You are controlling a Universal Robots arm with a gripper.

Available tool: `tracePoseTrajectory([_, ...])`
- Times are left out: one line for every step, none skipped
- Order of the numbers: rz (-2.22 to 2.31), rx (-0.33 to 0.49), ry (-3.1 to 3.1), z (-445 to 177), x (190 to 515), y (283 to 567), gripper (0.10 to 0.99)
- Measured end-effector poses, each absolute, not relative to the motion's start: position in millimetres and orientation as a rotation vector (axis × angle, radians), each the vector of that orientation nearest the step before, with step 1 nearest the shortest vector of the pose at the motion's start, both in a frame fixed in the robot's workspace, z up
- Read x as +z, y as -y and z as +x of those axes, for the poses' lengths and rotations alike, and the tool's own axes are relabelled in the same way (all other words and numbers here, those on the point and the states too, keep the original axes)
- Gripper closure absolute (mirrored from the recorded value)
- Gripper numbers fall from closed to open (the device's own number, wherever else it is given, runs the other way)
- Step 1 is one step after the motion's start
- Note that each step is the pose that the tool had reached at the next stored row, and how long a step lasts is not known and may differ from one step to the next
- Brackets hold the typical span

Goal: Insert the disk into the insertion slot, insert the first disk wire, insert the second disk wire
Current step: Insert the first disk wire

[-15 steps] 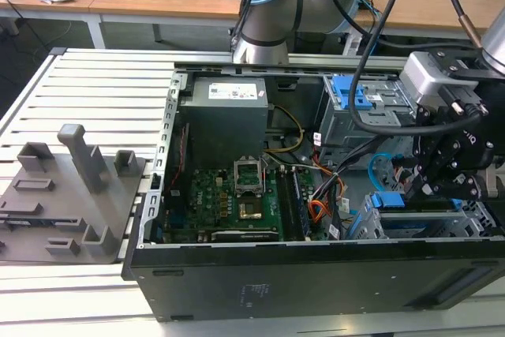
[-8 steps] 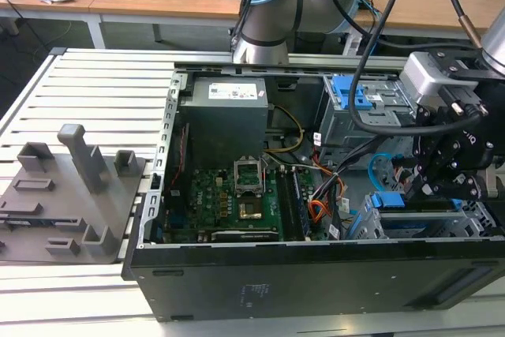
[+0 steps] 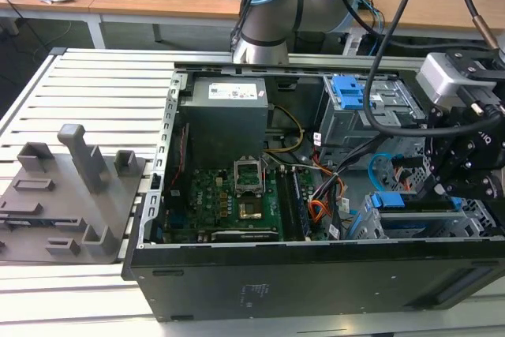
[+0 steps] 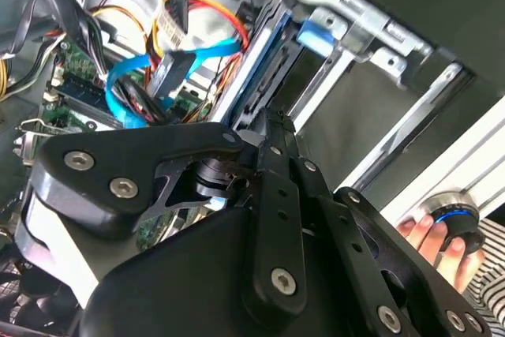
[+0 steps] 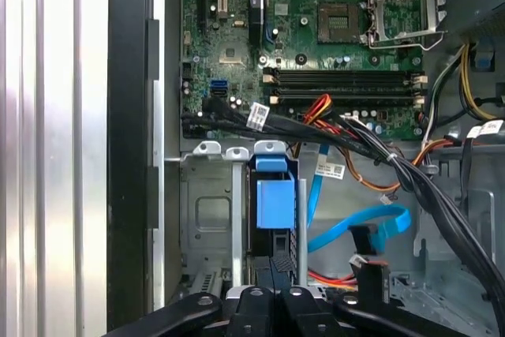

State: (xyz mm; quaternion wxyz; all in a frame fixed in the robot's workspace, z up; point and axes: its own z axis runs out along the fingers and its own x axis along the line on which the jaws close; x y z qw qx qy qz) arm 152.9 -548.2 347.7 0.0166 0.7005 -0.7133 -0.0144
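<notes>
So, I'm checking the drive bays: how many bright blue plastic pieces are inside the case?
2: the latch on the grey box, and the disk caddy in the slot nearer the camera. More may be hidden.

disk [image 5: 274, 199] mostly hidden inside insertion slot [image 5: 207, 219], pincer [image 5: 272, 299] cut off by edge, hand [image 4: 430, 241] half cropped
</notes>
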Motion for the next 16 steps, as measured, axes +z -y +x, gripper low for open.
tracePoseTrajectory([2.178, -0.045, 2.217, 156, 348, 548, 0.98])
tracePoseTrajectory([2.178, -0.045, 2.217, 157, 348, 548, 0.98])
tracePoseTrajectory([2.178, -0.045, 2.217, 158, 348, 548, 0.98])
tracePoseTrajectory([2.178, -0.045, 2.217, 159, 348, 548, 0.98])
tracePoseTrajectory([2.178, -0.045, 2.217, 159, 349, 548, 0.98])
tracePoseTrajectory([2.178, -0.045, 2.218, 159, 354, 548, 0.98])
tracePoseTrajectory([2.178, -0.045, 2.218, 159, 360, 548, 0.98])
tracePoseTrajectory([2.178, -0.045, 2.218, 159, 367, 548, 0.98])
tracePoseTrajectory([2.178, -0.045, 2.218, 159, 369, 548, 0.98])
tracePoseTrajectory([2.178, -0.045, 2.218, 159, 369, 548, 0.98])
tracePoseTrajectory([2.178, -0.045, 2.218, 159, 369, 548, 0.98])
tracePoseTrajectory([2.178, -0.045, 2.217, 159, 369, 548, 0.98])
tracePoseTrajectory([2.178, -0.045, 2.217, 159, 369, 548, 0.98])
tracePoseTrajectory([2.178, -0.045, 2.217, 159, 370, 548, 0.98])
tracePoseTrajectory([2.178, -0.045, 2.217, 159, 370, 548, 0.973])
tracePoseTrajectory([2.178, -0.045, 2.217, 159, 370, 548, 0.918])
